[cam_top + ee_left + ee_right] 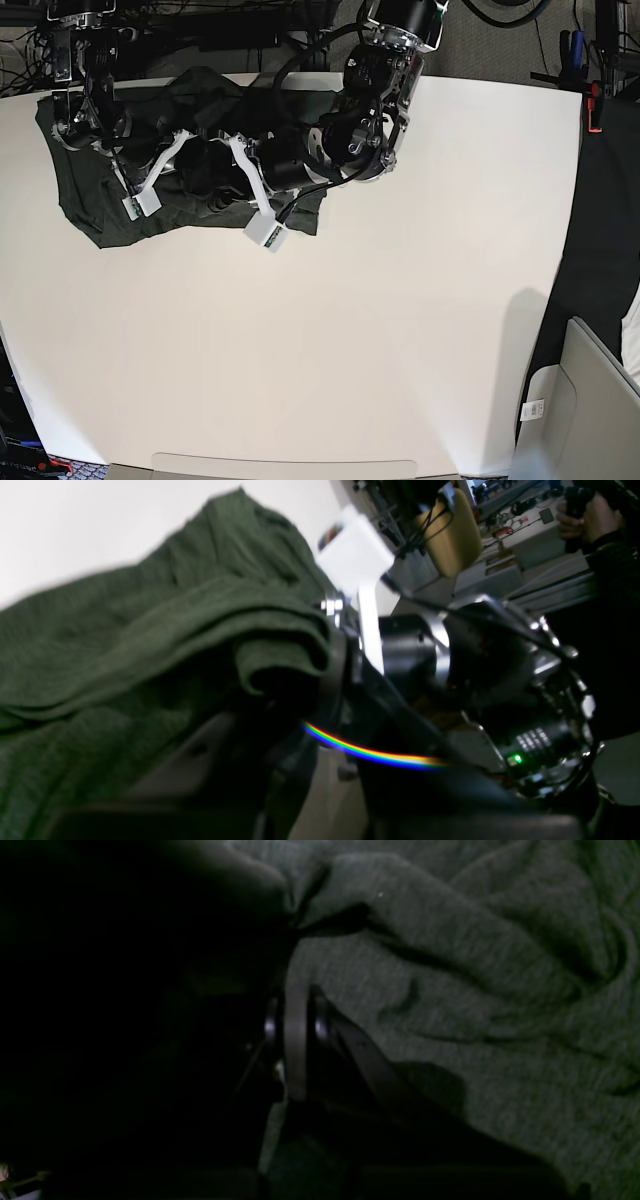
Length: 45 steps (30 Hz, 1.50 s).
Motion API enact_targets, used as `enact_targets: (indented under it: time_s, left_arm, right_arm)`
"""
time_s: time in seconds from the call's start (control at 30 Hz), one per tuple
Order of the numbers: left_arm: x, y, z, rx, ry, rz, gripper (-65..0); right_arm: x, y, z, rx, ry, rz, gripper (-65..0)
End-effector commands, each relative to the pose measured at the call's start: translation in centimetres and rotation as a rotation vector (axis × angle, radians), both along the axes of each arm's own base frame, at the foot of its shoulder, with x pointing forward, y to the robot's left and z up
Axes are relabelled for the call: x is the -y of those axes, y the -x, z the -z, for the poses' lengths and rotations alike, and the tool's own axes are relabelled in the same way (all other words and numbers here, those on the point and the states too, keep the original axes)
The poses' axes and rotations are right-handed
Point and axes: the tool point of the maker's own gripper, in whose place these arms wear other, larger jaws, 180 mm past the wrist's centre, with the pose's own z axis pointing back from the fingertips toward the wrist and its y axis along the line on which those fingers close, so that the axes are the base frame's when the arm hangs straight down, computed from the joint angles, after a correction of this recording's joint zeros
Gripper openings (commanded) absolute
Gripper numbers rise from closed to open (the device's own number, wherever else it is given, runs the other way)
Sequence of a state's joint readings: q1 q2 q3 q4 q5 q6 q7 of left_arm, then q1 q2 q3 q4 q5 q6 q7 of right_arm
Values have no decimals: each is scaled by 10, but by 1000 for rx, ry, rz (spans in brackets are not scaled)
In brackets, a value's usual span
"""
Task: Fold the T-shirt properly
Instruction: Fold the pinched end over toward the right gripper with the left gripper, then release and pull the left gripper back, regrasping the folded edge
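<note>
A: Left wrist view first. What do you see?
B: The T-shirt [150,645], dark olive knit, fills the left side in bunched folds. A rolled fold of it is pinched in the left gripper [320,680], whose jaws are closed on the cloth. A white camera mount [357,560] and the other arm's dark joint sit just to the right.

A: And the right wrist view?
B: Very dark. Rumpled cloth of the T-shirt [450,990] covers the right side. The right gripper [295,990] has its jaws pressed together with no cloth between them.

A: Base view?
B: The T-shirt [95,205] lies crumpled on the white desk [400,330] at the far left corner. Both arms reach over it, close together. The left gripper [215,195] and the right gripper [118,150] are raised well above the desk; their jaws are too small to read here
</note>
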<state>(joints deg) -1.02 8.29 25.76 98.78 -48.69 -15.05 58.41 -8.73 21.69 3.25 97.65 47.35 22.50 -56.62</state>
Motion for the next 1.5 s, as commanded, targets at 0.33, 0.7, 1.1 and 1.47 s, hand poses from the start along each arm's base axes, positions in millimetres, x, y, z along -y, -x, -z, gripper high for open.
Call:
enact_targets:
  time_s: [0.33,0.7,1.1,1.47]
  left_arm:
    - [5,-3,12,-51,19,0,-596]
    - [-6,-15,7,-9,-3,-13,-453]
    - [-140,-32,59,-28,-234,-217,-410]
    - [-176,-8,90,-108,-312,-248,-339]
  right_arm:
    - [2,-10,-11,44,-7,0,-649]
    - [2,-11,-13,50,-9,1,-649]
    - [9,-14,-17,62,-9,26,-649]
    - [9,-12,-17,59,-10,25,-649]
